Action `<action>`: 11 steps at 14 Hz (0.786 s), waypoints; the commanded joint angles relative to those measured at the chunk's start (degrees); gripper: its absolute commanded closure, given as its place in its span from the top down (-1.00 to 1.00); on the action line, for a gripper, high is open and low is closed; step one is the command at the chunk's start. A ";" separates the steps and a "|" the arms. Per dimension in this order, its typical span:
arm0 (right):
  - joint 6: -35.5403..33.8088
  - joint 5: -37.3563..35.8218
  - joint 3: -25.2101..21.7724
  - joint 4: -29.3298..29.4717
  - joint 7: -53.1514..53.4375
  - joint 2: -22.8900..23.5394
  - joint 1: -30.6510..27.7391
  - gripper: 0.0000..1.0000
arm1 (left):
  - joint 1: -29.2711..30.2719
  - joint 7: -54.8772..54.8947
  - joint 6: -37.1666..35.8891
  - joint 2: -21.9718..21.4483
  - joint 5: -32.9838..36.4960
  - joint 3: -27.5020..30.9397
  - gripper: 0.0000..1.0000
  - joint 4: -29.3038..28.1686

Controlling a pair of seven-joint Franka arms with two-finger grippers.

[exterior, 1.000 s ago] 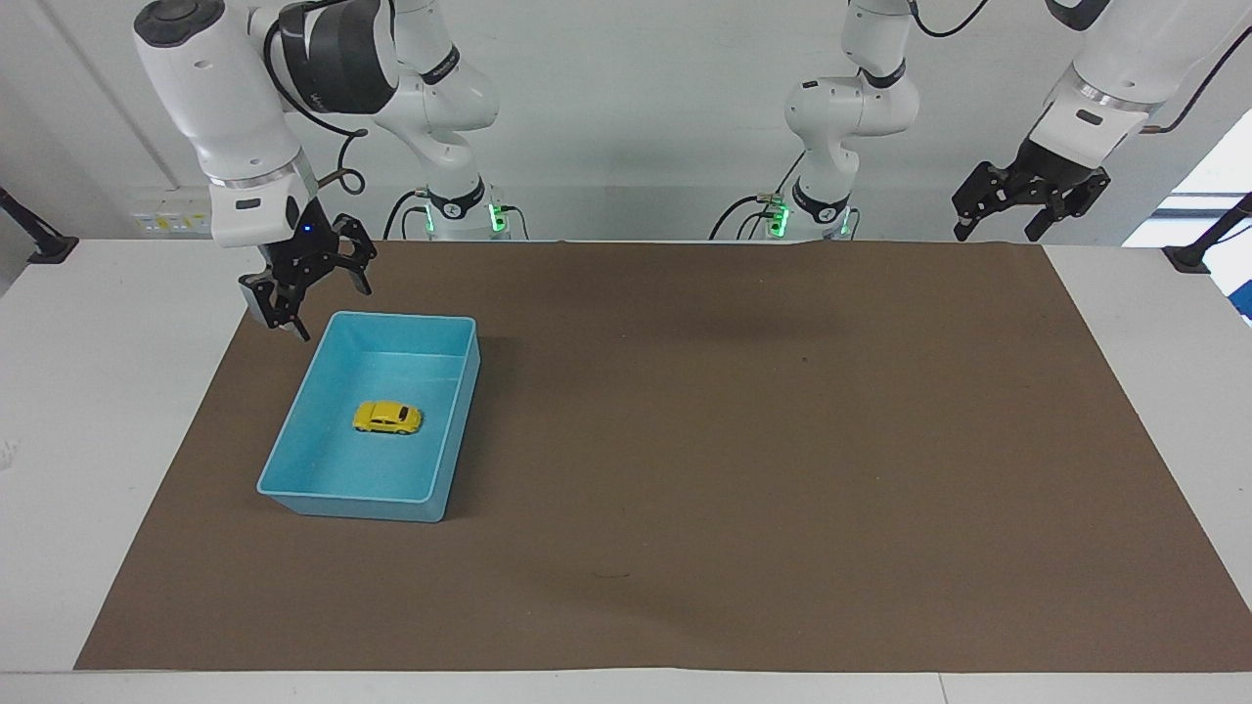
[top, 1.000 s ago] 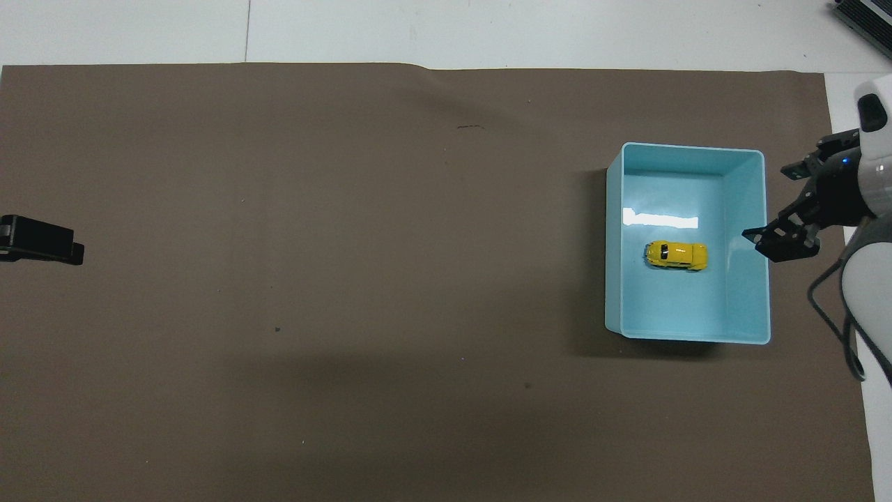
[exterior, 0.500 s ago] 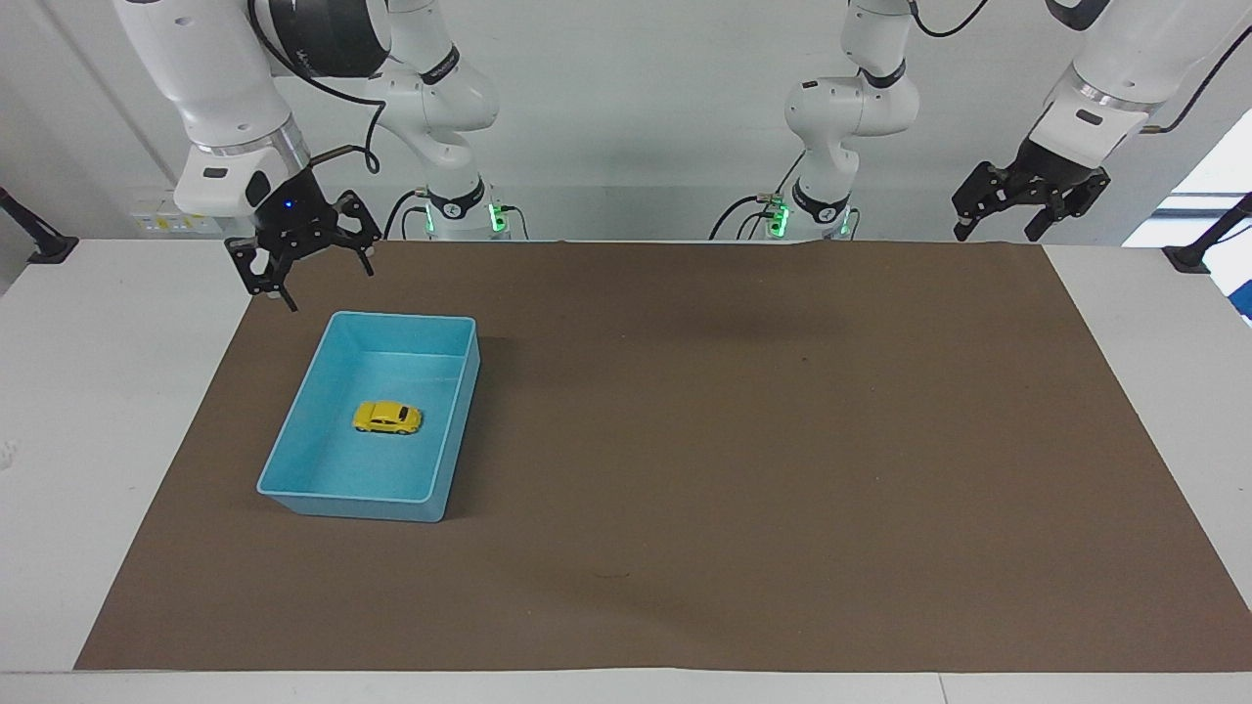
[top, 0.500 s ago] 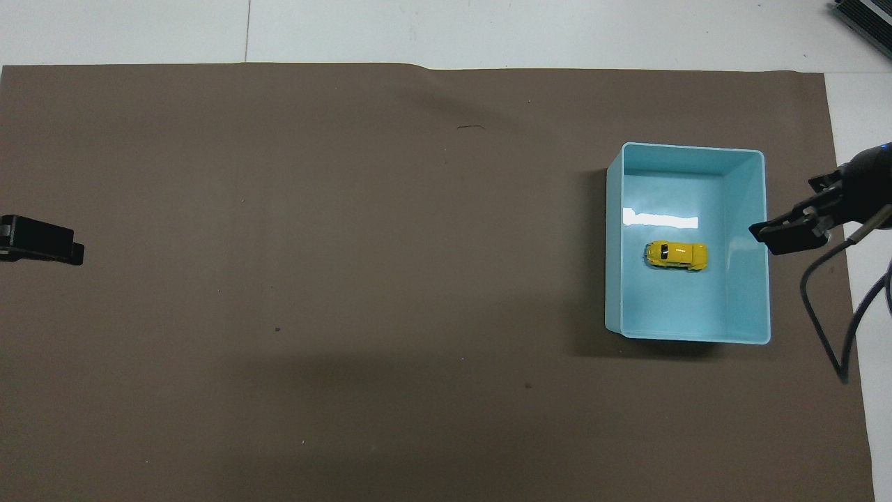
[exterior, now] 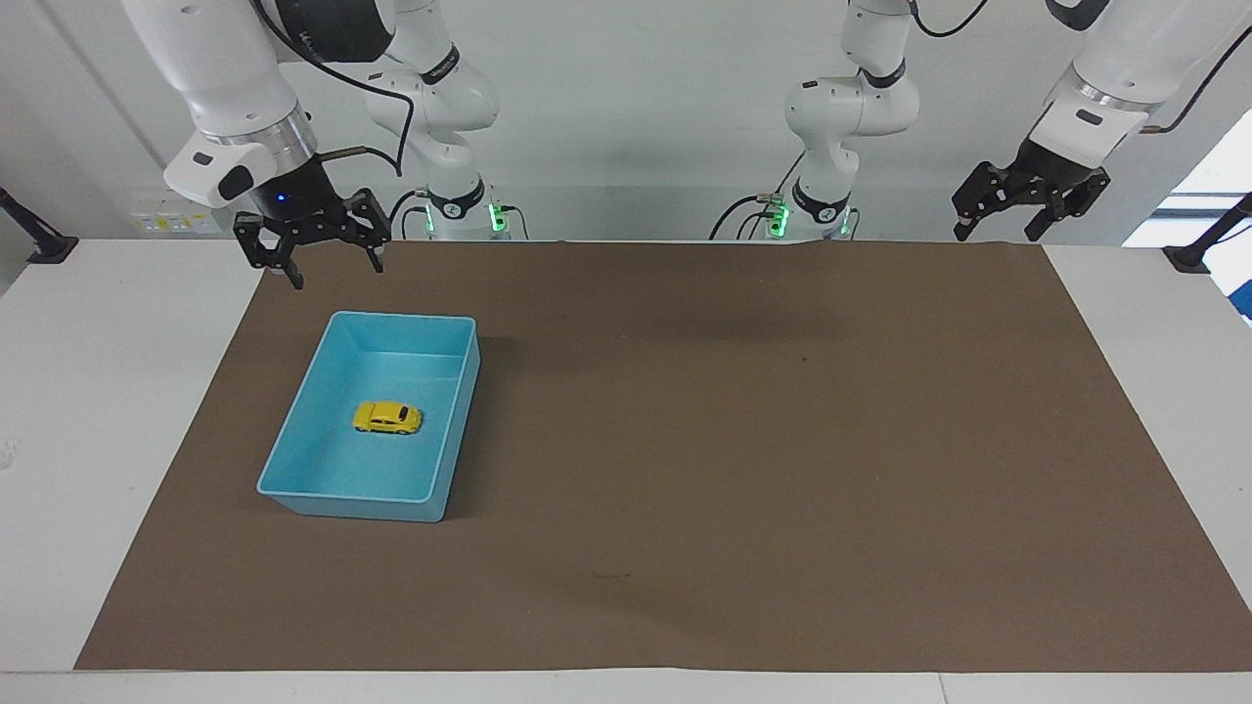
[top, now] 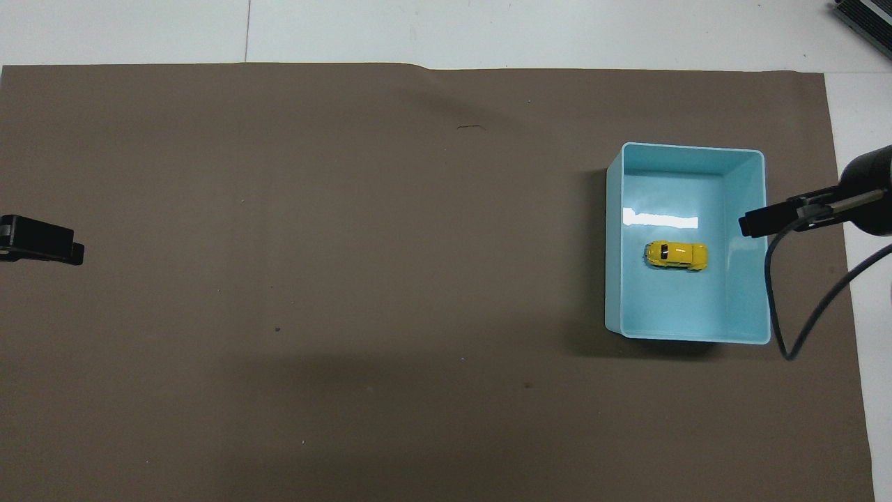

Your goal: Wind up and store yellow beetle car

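The tiny rounded yellow beetle car (exterior: 388,418) sits upright in the light-blue plastic bin (exterior: 293,445), its long axis running between the arms' ends of the table; which end is its nose I cannot tell. The right gripper (exterior: 328,266) over the brown mat near the bin and the waiting left gripper (exterior: 998,230) are both spread wide, holding nothing.

Car (exterior: 387,418) sits in the bin (exterior: 293,445), roughly mid-floor, not touching the walls. Bin's on the mat (exterior: 743,440) toward the right arm's end of the table (exterior: 88,411). Right gripper (exterior: 318,262) up over the mat by the bin's robot-side edge; left gripper (exterior: 1017,213) waits over its own end.

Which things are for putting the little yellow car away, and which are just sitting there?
For the job:
- yellow beetle car, lying in the blue bin
- right gripper, open, up over the mat's edge

Just there:
- brown mat
- left gripper, open, waiting
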 commanded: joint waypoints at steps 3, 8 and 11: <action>-0.82 0.76 0.14 1.13 5.54 -0.07 -0.37 1.00 | 0.98 0.26 -0.19 -0.31 -0.71 -0.49 1.00 -0.31; -1.43 0.85 -1.44 0.95 5.54 -1.47 -1.07 1.00 | 0.98 0.26 -0.19 -0.31 -0.71 -0.49 1.00 -0.31; -3.71 0.59 -2.59 1.04 5.46 -1.91 -1.16 1.00 | 0.98 0.26 -0.19 -0.31 -0.71 -0.49 1.00 -0.31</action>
